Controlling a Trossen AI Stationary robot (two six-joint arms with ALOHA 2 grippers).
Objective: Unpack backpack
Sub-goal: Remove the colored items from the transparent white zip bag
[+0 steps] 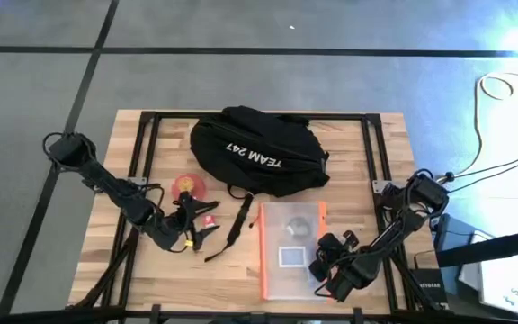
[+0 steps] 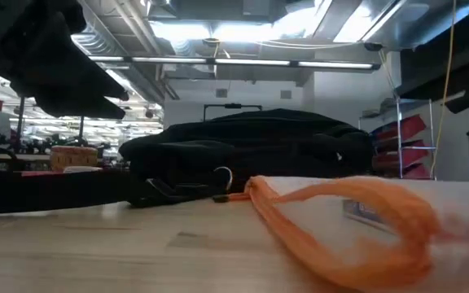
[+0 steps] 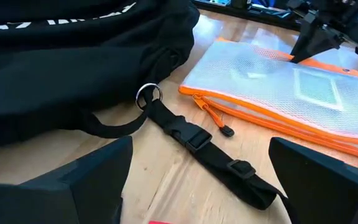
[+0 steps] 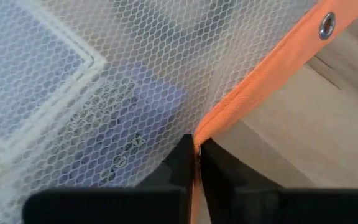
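The black backpack (image 1: 257, 151) with white "TEAM 247" lettering lies at the table's far middle; it also shows in the low view (image 2: 251, 146). One of its straps (image 3: 197, 143), with a metal ring (image 3: 148, 94), trails over the wood toward the near edge. A clear mesh pouch (image 1: 290, 247) with an orange border lies near the middle right. My left gripper (image 1: 200, 225) is open, its fingers held short of the strap without touching it. My right gripper (image 1: 320, 270) is shut on the pouch. My right gripper pinches the pouch's orange border (image 4: 219, 121) between its two fingertips, on the pouch's right long edge, not far from an eyelet (image 4: 327, 25). The fingers slant down at it from the table's right. The rest of the pouch (image 3: 278, 87) lies on the table.
A round red and yellow thing (image 1: 190, 184) lies left of the backpack, and a small red thing (image 1: 209, 220) lies by my left gripper. Inside the pouch are a white card (image 1: 292, 256) and a dark item (image 1: 297, 227). Bare wood (image 1: 232, 279) runs along the near edge.
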